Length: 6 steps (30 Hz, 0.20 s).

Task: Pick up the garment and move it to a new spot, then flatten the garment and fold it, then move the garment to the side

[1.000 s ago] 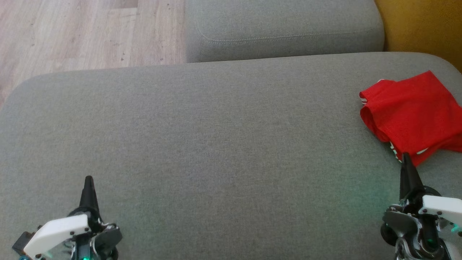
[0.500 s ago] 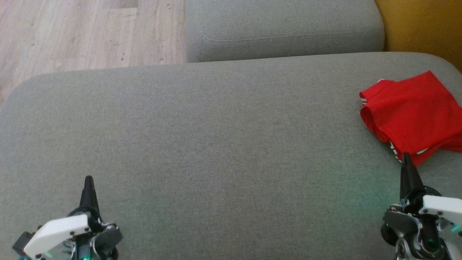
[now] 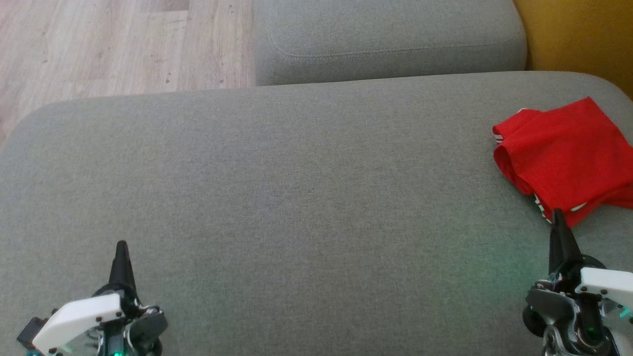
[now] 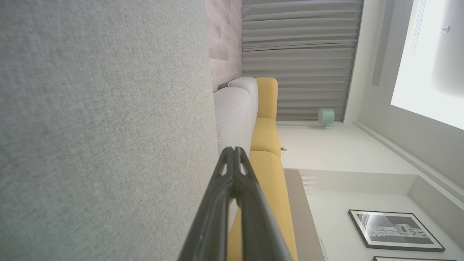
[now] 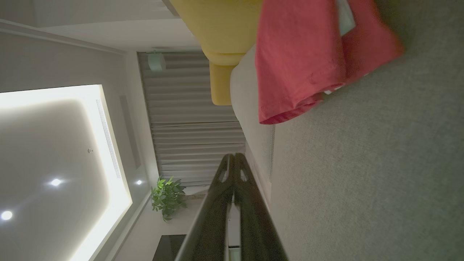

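The garment (image 3: 568,155) is a red piece with white trim, folded into a compact bundle at the right edge of the grey cushion (image 3: 296,198). The right wrist view has the garment (image 5: 308,54) lying ahead on the cushion. My right gripper (image 3: 557,213) is shut and empty, its tip just below the garment's near corner in the head view. My left gripper (image 3: 121,245) is shut and empty at the lower left, far from the garment. Both wrist views show the fingers pressed together, at left gripper (image 4: 233,149) and right gripper (image 5: 233,156).
A second grey cushion (image 3: 385,39) lies beyond the main one. Wooden floor (image 3: 109,44) is at the upper left. A yellow seat (image 3: 583,34) borders the upper right corner. A wide stretch of cushion spreads between the two grippers.
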Motion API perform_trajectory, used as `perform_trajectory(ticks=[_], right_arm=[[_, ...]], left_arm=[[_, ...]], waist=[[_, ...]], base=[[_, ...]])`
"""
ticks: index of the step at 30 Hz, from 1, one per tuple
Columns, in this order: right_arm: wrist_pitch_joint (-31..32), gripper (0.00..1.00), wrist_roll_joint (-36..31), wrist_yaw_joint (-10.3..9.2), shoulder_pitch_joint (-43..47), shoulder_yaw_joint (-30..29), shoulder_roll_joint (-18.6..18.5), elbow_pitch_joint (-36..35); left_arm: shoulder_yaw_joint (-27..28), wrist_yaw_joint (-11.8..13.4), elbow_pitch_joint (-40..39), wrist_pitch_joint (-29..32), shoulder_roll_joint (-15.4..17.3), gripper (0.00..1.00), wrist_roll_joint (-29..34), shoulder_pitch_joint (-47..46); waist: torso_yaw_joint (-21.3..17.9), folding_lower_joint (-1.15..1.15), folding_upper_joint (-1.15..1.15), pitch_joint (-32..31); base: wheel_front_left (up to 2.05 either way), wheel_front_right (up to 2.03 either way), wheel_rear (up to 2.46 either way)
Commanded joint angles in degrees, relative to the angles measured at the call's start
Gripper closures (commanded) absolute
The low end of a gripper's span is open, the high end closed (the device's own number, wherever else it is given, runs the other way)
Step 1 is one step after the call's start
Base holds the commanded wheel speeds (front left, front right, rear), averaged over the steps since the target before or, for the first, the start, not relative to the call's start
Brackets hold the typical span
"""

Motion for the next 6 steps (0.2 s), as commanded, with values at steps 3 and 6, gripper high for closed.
perform_trajectory(ticks=[3, 6], right_arm=[[0.36, 1.00, 0.12, -0.04, -3.07, 1.09, -0.68, -1.80], [0.38, 1.00, 0.10, -0.04, -3.07, 1.06, -0.66, -1.80]], left_arm=[[2.31, -0.40, -1.67, 0.28, 0.26, 1.00, -0.05, -2.81], [2.32, -0.40, -1.68, 0.29, 0.25, 1.00, -0.04, -2.81]], waist=[[0.00, 0.00, 0.00, 0.00], [0.00, 0.00, 0.00, 0.00]], base=[[0.00, 0.00, 0.00], [0.00, 0.00, 0.00]])
